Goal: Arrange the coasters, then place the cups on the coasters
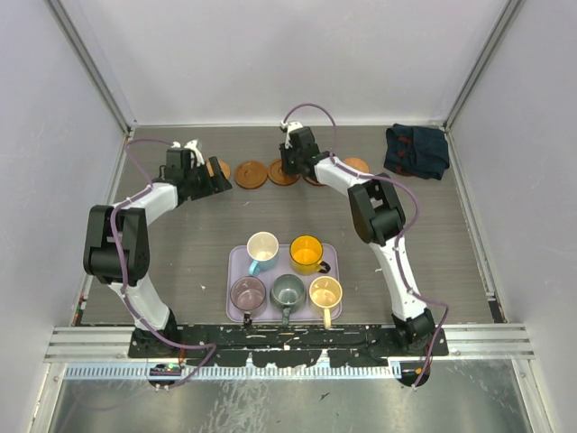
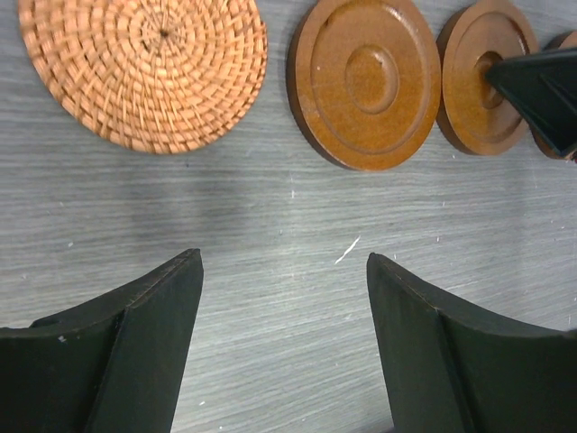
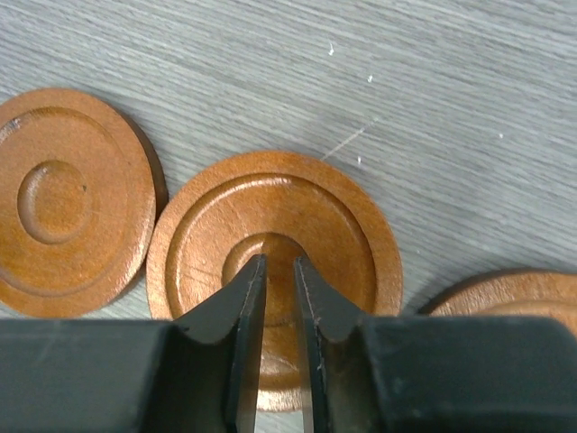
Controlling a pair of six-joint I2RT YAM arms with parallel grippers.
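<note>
Right gripper (image 3: 278,262) is hanging over the centre of a wooden coaster (image 3: 347,234), its fingers only a little apart, nothing between them.
The coasters (image 1: 251,174) are lying in a row at the far side of the table (image 1: 180,244). The left gripper (image 2: 284,260) is standing with fingers spread wide near the woven coaster (image 2: 144,72), gripping nothing. The cups (image 1: 288,290) are sitting on the lavender tray (image 1: 234,271).
</note>
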